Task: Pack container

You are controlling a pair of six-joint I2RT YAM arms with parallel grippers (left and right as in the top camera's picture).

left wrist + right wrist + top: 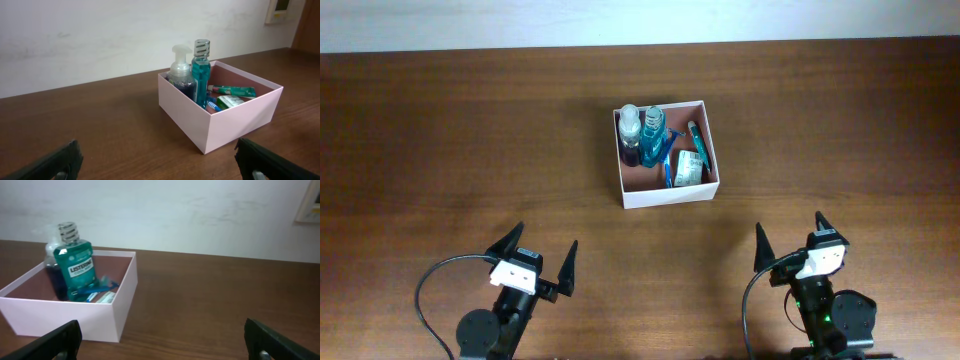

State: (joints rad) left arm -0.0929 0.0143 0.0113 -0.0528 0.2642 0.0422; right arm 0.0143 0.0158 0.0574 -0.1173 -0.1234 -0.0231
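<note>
The container is a square white-walled box with a pinkish inside, at the table's middle. It holds a clear pump bottle, a blue-green Listerine bottle, a green tube, a small green-and-white carton and a blue item. It also shows in the left wrist view and the right wrist view. My left gripper is open and empty at the front left. My right gripper is open and empty at the front right. Both are well short of the container.
The brown wooden table runs to a white wall at the back. A white wall fixture shows at the upper right of the left wrist view.
</note>
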